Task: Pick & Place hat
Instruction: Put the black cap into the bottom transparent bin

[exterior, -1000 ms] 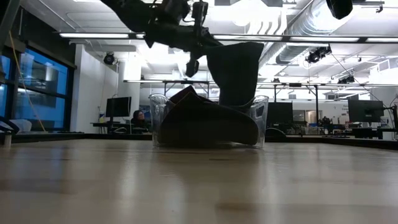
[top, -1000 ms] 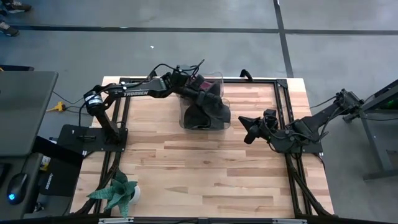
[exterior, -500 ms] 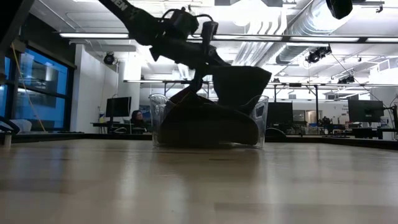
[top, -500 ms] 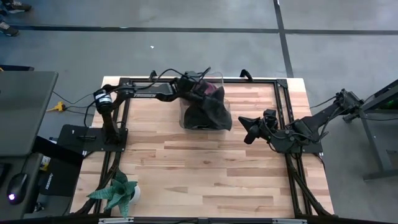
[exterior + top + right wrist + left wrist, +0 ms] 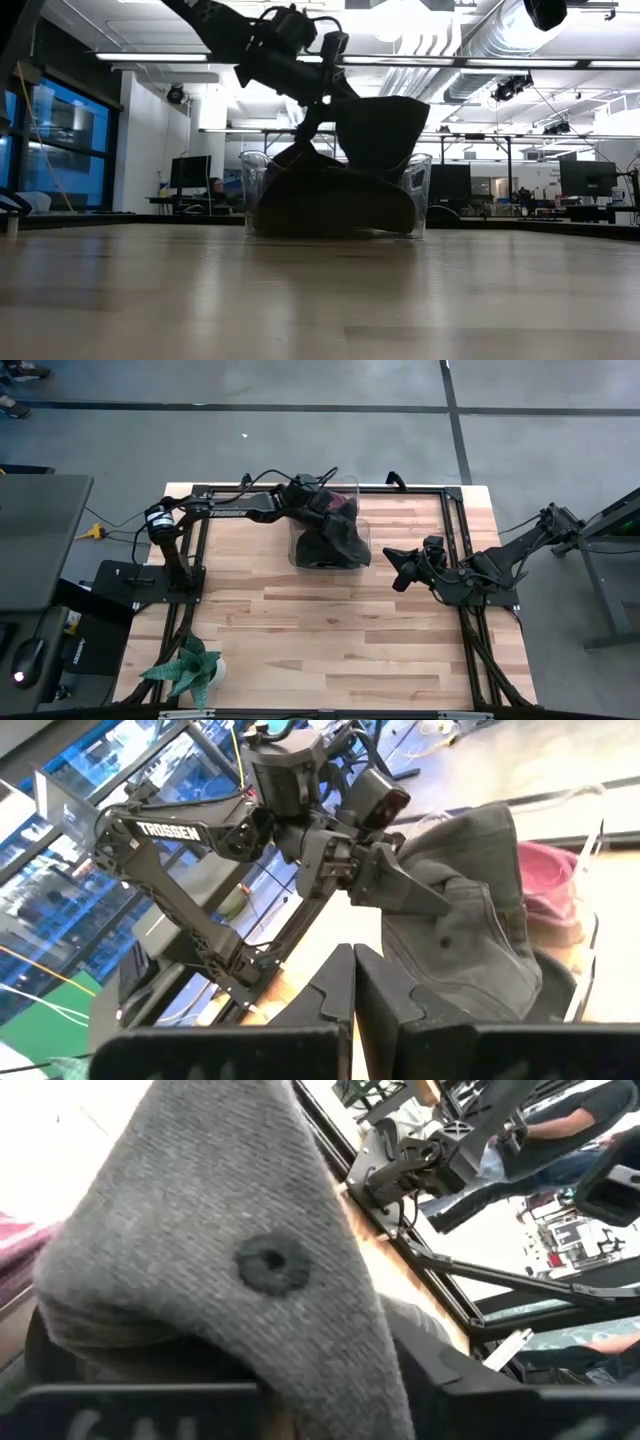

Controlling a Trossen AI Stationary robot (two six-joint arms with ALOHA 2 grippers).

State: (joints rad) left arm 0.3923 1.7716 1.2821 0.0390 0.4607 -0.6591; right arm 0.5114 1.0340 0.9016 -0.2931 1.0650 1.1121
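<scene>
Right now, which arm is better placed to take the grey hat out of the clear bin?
The left. Its gripper is already opening at the grey hat above the clear bin. The right gripper waits shut, off to the side, holding nothing.

White lettering "TROSSEN" on the left arm (image 5: 185, 832)'s dark link, right wrist view; nothing else legible.

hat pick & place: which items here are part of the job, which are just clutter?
Job:
- grey hat, held over the bin
- clear bin
- left gripper, opening at the hat

Clutter:
- plant, table's near left corner
- pink hat in the bin
- right gripper, idle, shut
</scene>
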